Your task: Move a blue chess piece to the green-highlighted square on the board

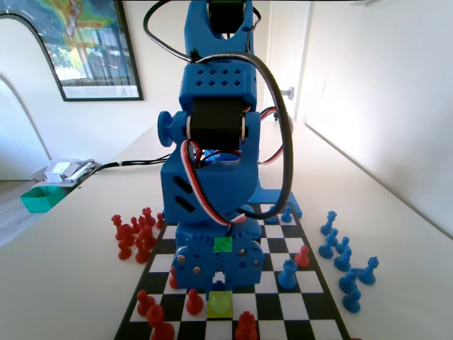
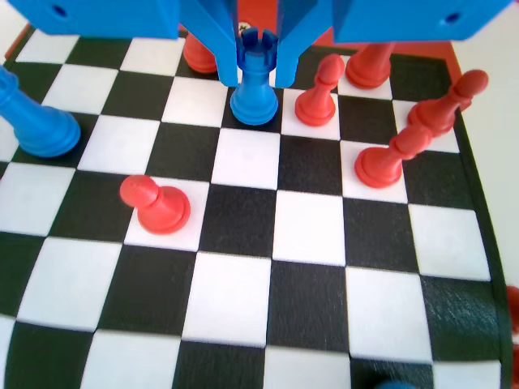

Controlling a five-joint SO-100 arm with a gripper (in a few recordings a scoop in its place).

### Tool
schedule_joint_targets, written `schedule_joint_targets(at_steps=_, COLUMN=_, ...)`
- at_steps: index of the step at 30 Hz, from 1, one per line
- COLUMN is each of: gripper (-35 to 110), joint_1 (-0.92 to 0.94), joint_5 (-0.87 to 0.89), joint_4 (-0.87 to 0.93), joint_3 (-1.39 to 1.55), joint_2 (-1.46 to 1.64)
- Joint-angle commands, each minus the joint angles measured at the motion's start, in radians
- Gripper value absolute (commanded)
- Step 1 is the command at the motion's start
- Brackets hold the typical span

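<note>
your gripper hangs from 12 o'clock in the wrist view, low over the board. its two jaws stand either side of the blue piece, a short rook-like thing with a notched top. the jaws flank its upper half closely; whether they press on it you cannot tell from this angle.

the blue piece stands upright, base down on a dark square at about 12 o'clock of the wrist view. a red pawn stands just beside it at its 3 o'clock, one square over. two more red pieces lean toward 2 o'clock near the board's rim. another red pawn stands upright on a white square at 9 o'clock of centre. a bulkier blue piece stands at the 10 o'clock edge.

in the fixed view the arm blocks part of the board. the green square shows at about 6 o'clock of the arm's body, overlaid on the blue gripper housing. a lime square sits below it, nearer the camera. spare blue pieces stand off the board at 4 o'clock, a red cluster at 8 o'clock.
</note>
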Motion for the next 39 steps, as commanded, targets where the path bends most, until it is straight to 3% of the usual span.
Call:
schedule_joint_targets(at_steps=1, gripper=3, joint_1=0.008, joint_5=0.005, joint_4=0.04, joint_3=-0.002, joint_2=0.13)
schedule_joint_targets(at_steps=13, gripper=3, joint_1=0.0, joint_5=-0.008, joint_4=0.087, joint_3=0.169, joint_2=0.322)
schedule_joint_targets(at_steps=27, gripper=3, joint_1=0.029, joint_5=-0.075, joint_4=-0.002, joint_3=0.465, joint_2=0.477)
schedule_joint_targets(at_steps=39, gripper=3, joint_1=0.044, joint_5=-0.094, joint_4=-0.069, joint_3=0.548, joint_2=0.492)
